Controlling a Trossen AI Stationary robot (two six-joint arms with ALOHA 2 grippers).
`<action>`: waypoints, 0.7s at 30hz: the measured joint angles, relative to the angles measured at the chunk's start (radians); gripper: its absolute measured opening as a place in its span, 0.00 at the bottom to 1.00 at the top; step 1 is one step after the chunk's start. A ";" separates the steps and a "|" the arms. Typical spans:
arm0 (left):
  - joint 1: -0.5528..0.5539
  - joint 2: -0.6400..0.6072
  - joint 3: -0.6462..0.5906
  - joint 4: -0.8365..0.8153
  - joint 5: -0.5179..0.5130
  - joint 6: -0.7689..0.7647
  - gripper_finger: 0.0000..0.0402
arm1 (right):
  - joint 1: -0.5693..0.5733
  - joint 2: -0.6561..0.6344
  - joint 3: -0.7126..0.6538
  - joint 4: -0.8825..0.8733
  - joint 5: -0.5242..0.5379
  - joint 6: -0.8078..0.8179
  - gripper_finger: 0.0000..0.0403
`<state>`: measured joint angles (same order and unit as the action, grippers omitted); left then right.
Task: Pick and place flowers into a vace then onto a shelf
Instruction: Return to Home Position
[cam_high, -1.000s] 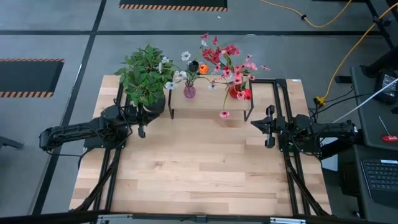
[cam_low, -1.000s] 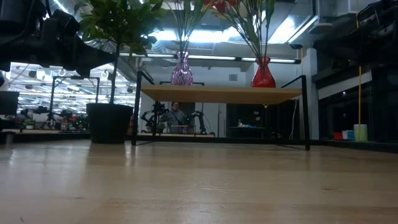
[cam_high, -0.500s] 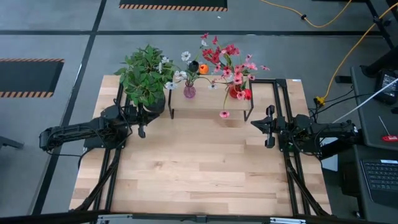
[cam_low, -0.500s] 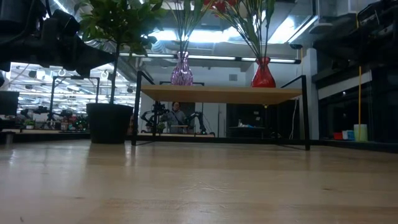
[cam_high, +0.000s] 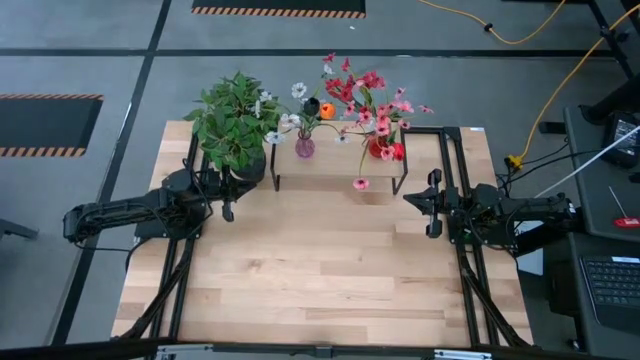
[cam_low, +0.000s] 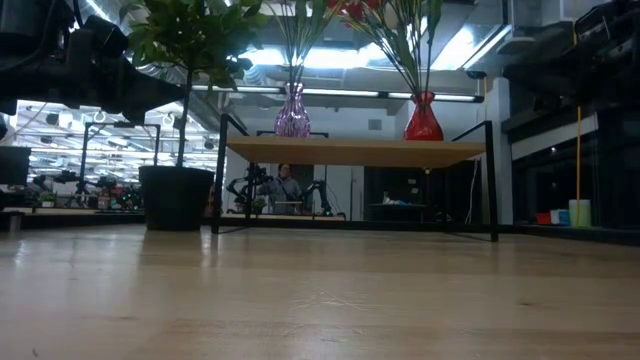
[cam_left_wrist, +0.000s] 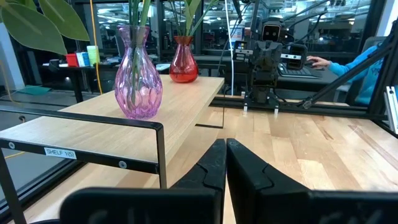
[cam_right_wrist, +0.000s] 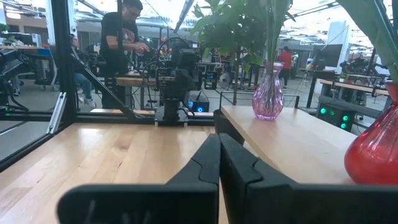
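The flowers (cam_high: 345, 95) stand by their stems in two vases, a purple one (cam_high: 304, 147) and a red one (cam_high: 380, 147). Both vases stand on the shelf (cam_high: 335, 165) at the table's far side; one pink bloom (cam_high: 361, 184) hangs over its near edge. In the low view the purple vase (cam_low: 292, 112) and the red vase (cam_low: 423, 118) top the shelf (cam_low: 350, 152). My left gripper (cam_high: 229, 209) waits shut at the table's left, near the shelf's left end. My right gripper (cam_high: 430, 203) waits shut at the right. Both hold nothing.
A bushy green plant (cam_high: 233, 125) in a black pot (cam_low: 176, 197) stands on the table by the shelf's left end, close to my left arm. The bare wooden tabletop (cam_high: 320, 270) spreads out in front of the shelf. People work at benches beyond the table.
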<state>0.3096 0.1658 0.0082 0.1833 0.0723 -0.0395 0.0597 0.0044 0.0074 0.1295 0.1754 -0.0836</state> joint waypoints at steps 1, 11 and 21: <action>0.000 0.000 0.000 0.000 0.000 0.000 0.02 | 0.000 0.000 0.000 0.000 0.000 0.001 0.01; 0.000 0.000 0.000 0.000 0.000 0.000 0.01 | 0.000 0.000 0.000 0.000 0.000 -0.001 0.01; 0.000 0.000 0.000 0.000 0.000 0.000 0.01 | 0.000 0.000 0.000 0.000 0.000 0.000 0.01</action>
<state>0.3092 0.1658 0.0082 0.1833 0.0719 -0.0395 0.0597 0.0044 0.0074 0.1295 0.1754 -0.0835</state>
